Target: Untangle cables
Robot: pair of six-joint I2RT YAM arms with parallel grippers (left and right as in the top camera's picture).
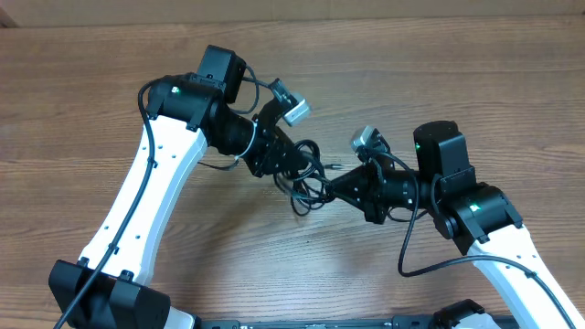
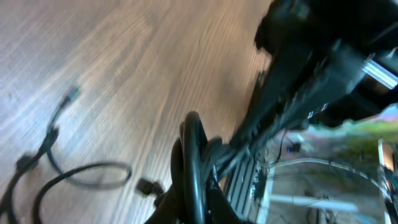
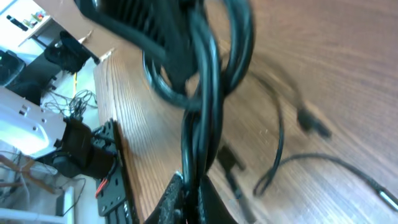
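- The cables (image 1: pixel 309 181) hang bunched in a dark knot over the middle of the bench (image 1: pixel 91 73), between the two arms.
- The left end effector (image 1: pixel 294 164) meets the knot from its 10 o'clock side. Its jaws are closed narrow on a cable loop, which rises just in front of the left wrist camera.
- The right end effector (image 1: pixel 335 185) comes in from the knot's 3 o'clock side. Its fingers (image 3: pixel 186 199) are pinched tight on several strands that run straight up from them in the right wrist view.
- A loose strand (image 2: pixel 87 175) hangs above the bench at the knot's 8 o'clock in the left wrist view, with a small plug (image 2: pixel 149 185) just beside it.
- More loops hang off the knot toward 6 o'clock in the overhead view.
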